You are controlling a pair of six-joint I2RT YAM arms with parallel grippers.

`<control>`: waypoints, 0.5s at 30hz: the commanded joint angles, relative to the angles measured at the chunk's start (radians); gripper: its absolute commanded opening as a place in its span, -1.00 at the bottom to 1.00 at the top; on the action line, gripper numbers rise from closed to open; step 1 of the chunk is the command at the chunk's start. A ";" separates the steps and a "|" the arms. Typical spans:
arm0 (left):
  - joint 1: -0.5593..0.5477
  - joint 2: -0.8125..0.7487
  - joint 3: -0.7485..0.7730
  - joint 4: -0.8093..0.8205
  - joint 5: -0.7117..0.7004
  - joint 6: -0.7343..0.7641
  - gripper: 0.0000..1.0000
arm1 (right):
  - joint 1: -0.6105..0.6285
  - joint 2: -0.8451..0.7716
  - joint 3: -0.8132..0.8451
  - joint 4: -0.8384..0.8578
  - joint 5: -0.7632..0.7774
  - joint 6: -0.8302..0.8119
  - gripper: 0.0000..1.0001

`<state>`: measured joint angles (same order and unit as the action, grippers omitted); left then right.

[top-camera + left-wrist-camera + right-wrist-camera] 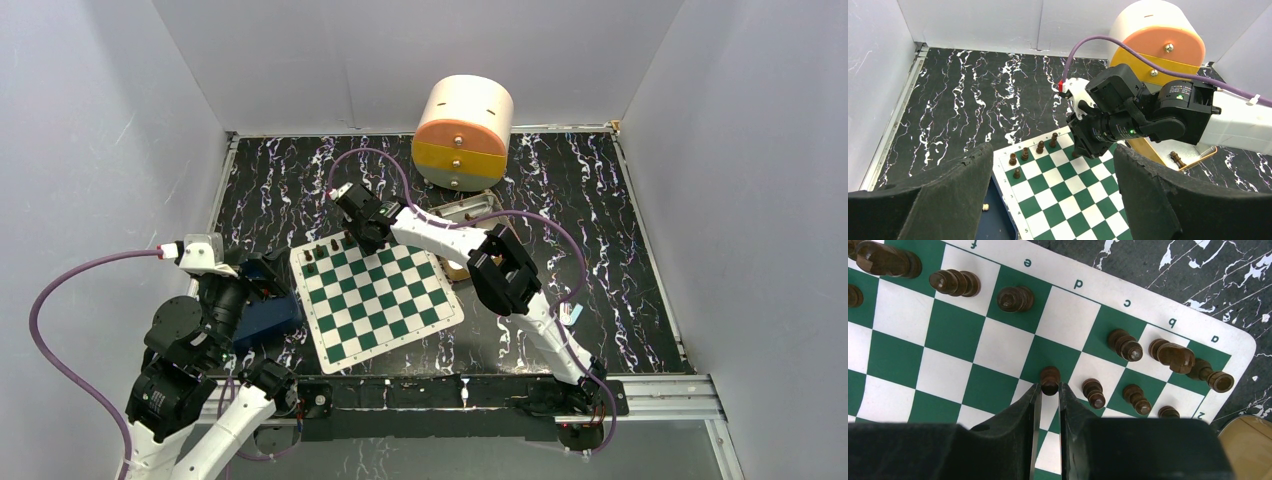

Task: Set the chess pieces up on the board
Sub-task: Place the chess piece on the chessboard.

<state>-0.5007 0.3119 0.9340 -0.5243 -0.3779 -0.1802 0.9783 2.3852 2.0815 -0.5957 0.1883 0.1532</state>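
Observation:
The green-and-white board (pixel 375 300) lies in the middle of the table. My right gripper (pixel 1049 386) is shut on a small dark brown pawn (pixel 1050 379) and holds it upright at the board's second row; I cannot tell whether it touches the board. It hangs over the far edge of the board in the top view (pixel 352 240). Several dark pieces (pixel 1124 345) stand on the back row, with pawns (pixel 1094 392) in front. My left gripper (pixel 1053 160) is open and empty, to the left of the board.
A blue tray (pixel 998 220) with one small pale piece (pixel 984 206) lies beside the board's left edge. A tan tray (pixel 1208 152) at the right holds one dark piece (pixel 1177 160). An orange-and-yellow round drawer unit (pixel 463 130) stands at the back.

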 commanded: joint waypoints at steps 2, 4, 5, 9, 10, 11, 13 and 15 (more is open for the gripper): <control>-0.003 0.002 0.022 0.013 -0.013 -0.002 0.74 | 0.006 0.017 0.040 0.036 0.011 -0.009 -0.46; -0.003 0.000 0.020 0.013 -0.013 -0.002 0.74 | 0.005 0.017 0.040 0.038 0.011 -0.010 -0.46; -0.003 0.000 0.020 0.013 -0.013 -0.002 0.74 | 0.005 0.018 0.040 0.039 0.011 -0.010 -0.46; -0.002 -0.003 0.015 0.014 -0.013 -0.001 0.74 | 0.005 0.020 0.038 0.045 0.010 -0.010 -0.48; -0.003 -0.005 0.014 0.014 -0.014 -0.001 0.74 | 0.006 0.021 0.039 0.047 0.011 -0.010 -0.48; -0.003 -0.004 0.015 0.014 -0.013 -0.001 0.74 | 0.005 0.022 0.040 0.048 0.011 -0.012 -0.49; -0.004 -0.004 0.014 0.014 -0.013 -0.001 0.74 | 0.006 0.020 0.042 0.049 0.011 -0.012 -0.50; -0.003 -0.004 0.014 0.014 -0.013 0.000 0.74 | 0.005 0.019 0.043 0.054 0.011 -0.013 -0.50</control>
<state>-0.5007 0.3119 0.9340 -0.5243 -0.3782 -0.1799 0.9783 2.3917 2.0815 -0.5770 0.1883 0.1532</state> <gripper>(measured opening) 0.869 0.253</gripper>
